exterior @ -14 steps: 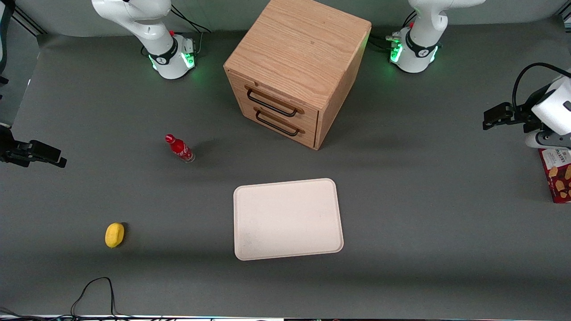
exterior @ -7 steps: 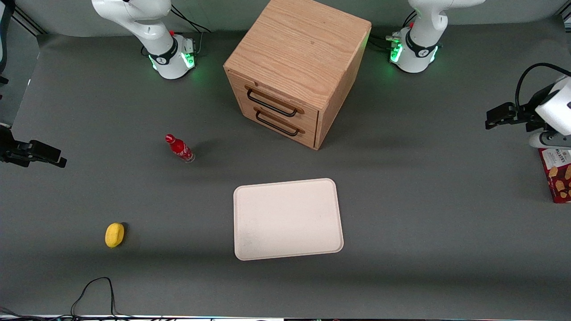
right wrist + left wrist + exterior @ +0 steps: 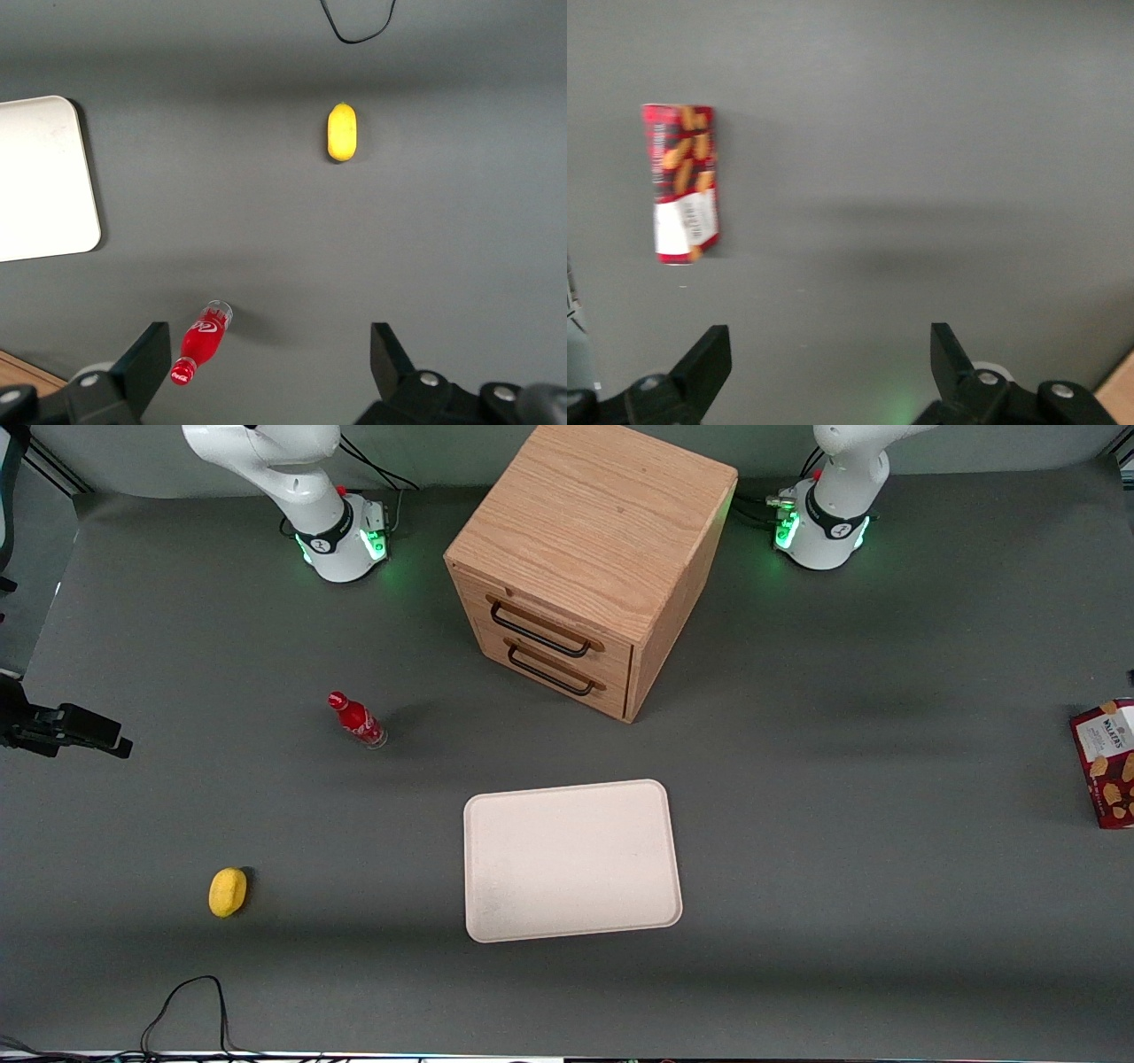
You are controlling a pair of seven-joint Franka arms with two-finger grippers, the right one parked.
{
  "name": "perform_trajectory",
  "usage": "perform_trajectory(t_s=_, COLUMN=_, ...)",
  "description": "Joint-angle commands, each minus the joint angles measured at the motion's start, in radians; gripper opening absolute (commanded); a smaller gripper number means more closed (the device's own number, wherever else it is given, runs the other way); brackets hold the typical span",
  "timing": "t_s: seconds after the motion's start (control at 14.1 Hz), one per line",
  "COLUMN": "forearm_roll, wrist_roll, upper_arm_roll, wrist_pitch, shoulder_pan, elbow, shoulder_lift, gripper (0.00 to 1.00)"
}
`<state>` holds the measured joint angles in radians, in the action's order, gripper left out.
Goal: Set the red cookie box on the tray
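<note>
Red cookie box (image 3: 1107,763) lies flat on the grey table (image 3: 850,886), at the working arm's end, well apart from the tray (image 3: 572,859) and only partly showing at the edge of the front view. The tray sits nearer the front camera than the box, bare, with a low rim and rounded corners.

From the wrist camera the whole box (image 3: 683,184) shows: a slim rectangle with its printed face up, a white label panel at 1 end and golden biscuits pictured over the dark red at the other. The gripper (image 3: 831,359) hangs above the table with its 2 fingers spread wide and nothing between them; the box lies off to one side of the gap, not under it, and untouched.

Judging by its look, the box is thin cardboard: probably light, fairly stiff along its edges, yet easy to dent on the broad faces, with brittle contents inside. The printed card may be a little slick. Lying flat, it offers its 2 long thin sides as the likeliest hold, taken across the narrow width near the middle of its length so it hangs level. A gentle squeeze should do; a hard one could crush the walls.

Farther from the front camera stand a small red bottle (image 3: 356,720) and a wooden drawer cabinet (image 3: 589,567), neither in the way.
</note>
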<state>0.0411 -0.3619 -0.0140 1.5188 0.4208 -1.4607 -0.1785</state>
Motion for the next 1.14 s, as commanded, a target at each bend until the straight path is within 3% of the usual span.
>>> perform_trajectory(t_s=0.0, forearm_roll=0.028, wrist_roll=-0.167, upper_arm_roll=-0.015, wrist_pitch=-0.008, shoulder_pan=0.149, elbow=0.150, shoulder_lift=-0.136, gripper=1.00)
perform_trajectory(t_s=0.21, forearm_roll=0.039, wrist_roll=-0.304, upper_arm_roll=-0.015, wrist_pitch=0.020, shoulder_pan=0.300, elbow=0.214, shoulder_lift=-0.209, gripper=1.00)
perform_trajectory(t_s=0.43, forearm_roll=0.058, wrist_roll=-0.298, upper_arm_roll=-0.015, wrist_pitch=0.089, shoulder_pan=0.338, elbow=0.201, shoulder_lift=-0.211, gripper=1.00)
perform_trajectory(t_s=0.85, forearm_roll=0.060, wrist_roll=-0.221, upper_arm_roll=-0.015, wrist_pitch=0.435, shoulder_pan=0.329, elbow=-0.114, shoulder_lift=-0.211, gripper=1.00)
perform_trajectory(t_s=1.06, forearm_roll=0.056, wrist_roll=-0.203, upper_arm_roll=-0.023, wrist_pitch=0.556, shoulder_pan=0.319, elbow=-0.185, shoulder_lift=-0.260, gripper=1.00)
